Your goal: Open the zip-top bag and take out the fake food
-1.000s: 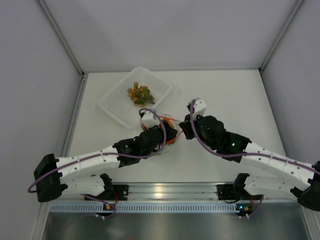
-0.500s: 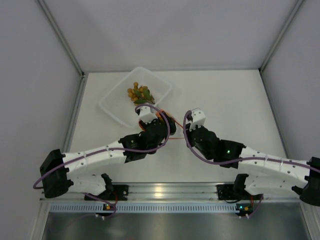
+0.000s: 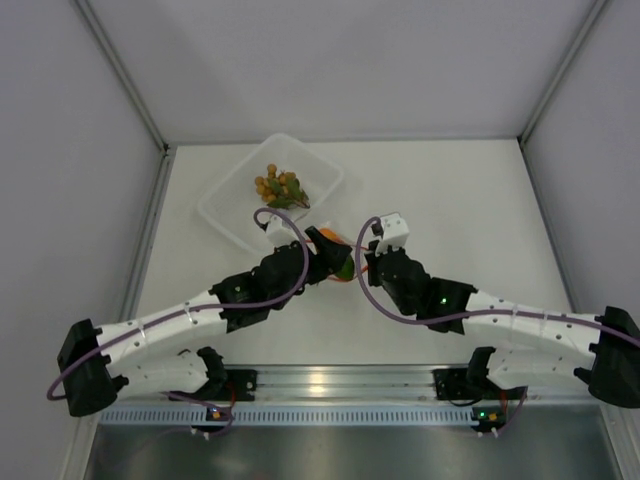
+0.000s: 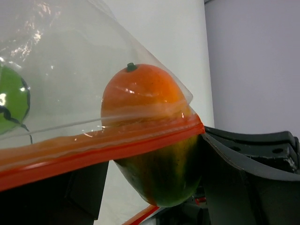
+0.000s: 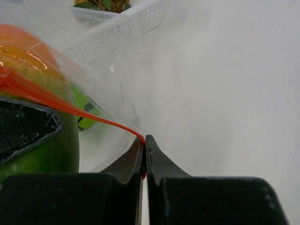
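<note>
The zip-top bag (image 4: 70,56) is a clear pouch with a red-orange strip (image 4: 93,150), held up between my two grippers. The orange-and-green mango (image 4: 154,140) pokes green end first out of the open mouth. My left gripper (image 4: 154,159) is closed around it, with the near lip caught at the right finger (image 4: 243,178). My right gripper (image 5: 145,139) is shut on the other strip (image 5: 93,119). The green ball (image 4: 10,105) lies deeper inside the bag. From above, the left gripper (image 3: 322,252) and right gripper (image 3: 365,262) flank the mango (image 3: 341,266).
A rigid clear tray (image 3: 225,215) stands behind the grippers and holds the cluster of tan-brown balls with green leaves (image 3: 280,188). Its corner (image 5: 117,33) shows in the right wrist view. Side walls bound the white table.
Both grippers have shifted and turned toward each other. The bag mouth has pulled open and the mango now shows between them. The right arm has moved lower.
</note>
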Robot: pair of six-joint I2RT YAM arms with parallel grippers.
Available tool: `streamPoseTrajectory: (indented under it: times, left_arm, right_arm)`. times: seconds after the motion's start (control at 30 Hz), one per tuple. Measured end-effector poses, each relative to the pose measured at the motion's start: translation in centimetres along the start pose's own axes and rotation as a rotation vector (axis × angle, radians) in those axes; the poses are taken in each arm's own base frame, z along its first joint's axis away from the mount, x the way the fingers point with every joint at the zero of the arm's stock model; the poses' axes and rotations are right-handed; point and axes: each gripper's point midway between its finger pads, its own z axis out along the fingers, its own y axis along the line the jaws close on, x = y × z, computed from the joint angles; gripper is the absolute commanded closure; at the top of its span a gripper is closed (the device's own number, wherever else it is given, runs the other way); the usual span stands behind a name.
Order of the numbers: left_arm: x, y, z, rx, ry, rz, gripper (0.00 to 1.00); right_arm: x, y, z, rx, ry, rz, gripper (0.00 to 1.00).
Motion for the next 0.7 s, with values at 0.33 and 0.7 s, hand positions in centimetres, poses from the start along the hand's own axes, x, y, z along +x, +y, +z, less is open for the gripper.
streamPoseTrajectory:
  times: [0.33, 0.7]
  left_arm:
    - [0.1, -1.1, -0.6, 0.115, 0.101, 0.009, 1.00]
    - [-2.9, -5.2, -3.5, 0.396, -0.026, 0.016, 1.00]
  right_arm:
    - [-0.4, 0.6, 0.9, -0.068, 0.022, -0.023, 1.00]
    - [1.7, 2.3, 1.1, -0.171, 0.094, 0.001, 1.00]
